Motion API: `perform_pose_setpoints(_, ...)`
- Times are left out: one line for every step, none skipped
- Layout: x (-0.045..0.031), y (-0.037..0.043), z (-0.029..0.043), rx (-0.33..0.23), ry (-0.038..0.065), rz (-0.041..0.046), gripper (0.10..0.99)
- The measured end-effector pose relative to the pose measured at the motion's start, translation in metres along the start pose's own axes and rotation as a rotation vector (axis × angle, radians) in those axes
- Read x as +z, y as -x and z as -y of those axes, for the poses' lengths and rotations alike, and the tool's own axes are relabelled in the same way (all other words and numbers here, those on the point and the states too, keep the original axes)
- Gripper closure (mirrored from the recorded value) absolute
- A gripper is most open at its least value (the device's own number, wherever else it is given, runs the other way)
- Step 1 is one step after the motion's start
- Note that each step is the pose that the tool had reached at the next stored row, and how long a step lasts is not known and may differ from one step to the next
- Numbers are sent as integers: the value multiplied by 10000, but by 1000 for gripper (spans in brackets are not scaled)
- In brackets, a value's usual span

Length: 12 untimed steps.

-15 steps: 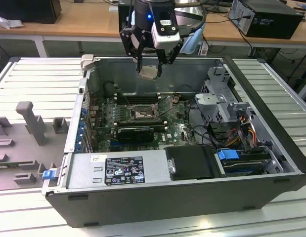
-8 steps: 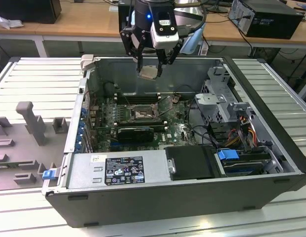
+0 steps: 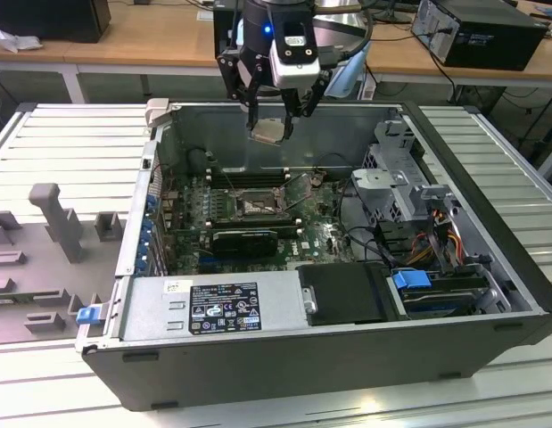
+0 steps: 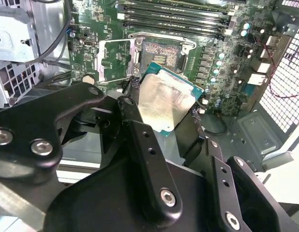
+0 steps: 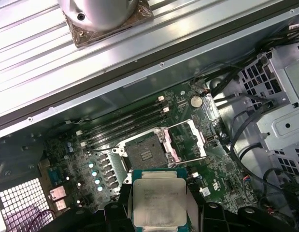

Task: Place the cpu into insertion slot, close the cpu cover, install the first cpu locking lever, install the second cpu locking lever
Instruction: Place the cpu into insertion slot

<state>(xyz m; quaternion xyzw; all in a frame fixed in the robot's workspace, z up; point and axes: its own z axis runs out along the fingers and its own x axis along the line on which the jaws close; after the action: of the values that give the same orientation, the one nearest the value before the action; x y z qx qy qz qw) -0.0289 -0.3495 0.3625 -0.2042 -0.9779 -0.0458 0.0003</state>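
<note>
1. Grasping the cpu [image 3: 267,131] with the gripper [image 3: 268,125], clenched on two opposite edges of the chip, silvery face turned up toward the wrist.
2. Hanging high in the exterior view, over the far wall of the open computer case [image 3: 347,357] that rests on the ribbed tabletop [image 3: 61,134]; touching nothing but the gripper.
3. Well apart from the insertion slot [image 3: 255,206]: down on the green circuit board [image 3: 320,236] inside the case, almost straight under the chip in the exterior view and nearer that camera than the far wall.
4. Judged not yet squared up: in both wrist views the cpu [image 5: 159,200] sits with its edges at an angle to the rim of the insertion slot [image 5: 145,153], one corner pointing toward it in the second wrist view.
5. Ready to receive, by the look of it: cpu cover [image 5: 188,140] standing open just beside the slot, dark contact field bare, long memory slots [image 5: 125,123] on its other side.
6. From the exterior view, the height of the chip above the board; from the first wrist view, the slot and cover plainly ahead of the gripper [image 5: 159,208].
7. From the second wrist view, the cpu [image 4: 166,101] overlapping the near rim of the insertion slot [image 4: 161,55], with the cpu cover [image 4: 115,58] alongside.
</note>
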Motion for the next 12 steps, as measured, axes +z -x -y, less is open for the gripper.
perform_pose_setpoints(0,0,0,27,0,2,549)
perform_pose_setpoints(0,0,0,62,1,6,549)
perform_pose_setpoints(0,0,0,91,2,8,549)
perform_pose_setpoints(0,0,0,114,2,10,549)
perform_pose_setpoints(0,0,0,170,3,15,549)
perform_pose_setpoints(0,0,0,208,4,19,549)
perform_pose_setpoints(0,0,0,230,5,21,549)
perform_pose_setpoints(0,0,0,257,5,23,549)
perform_pose_setpoints(0,0,0,282,6,25,549)
perform_pose_setpoints(0,0,0,328,7,29,549)
perform_pose_setpoints(0,0,0,365,7,32,549)
perform_pose_setpoints(1,0,0,390,8,35,549)
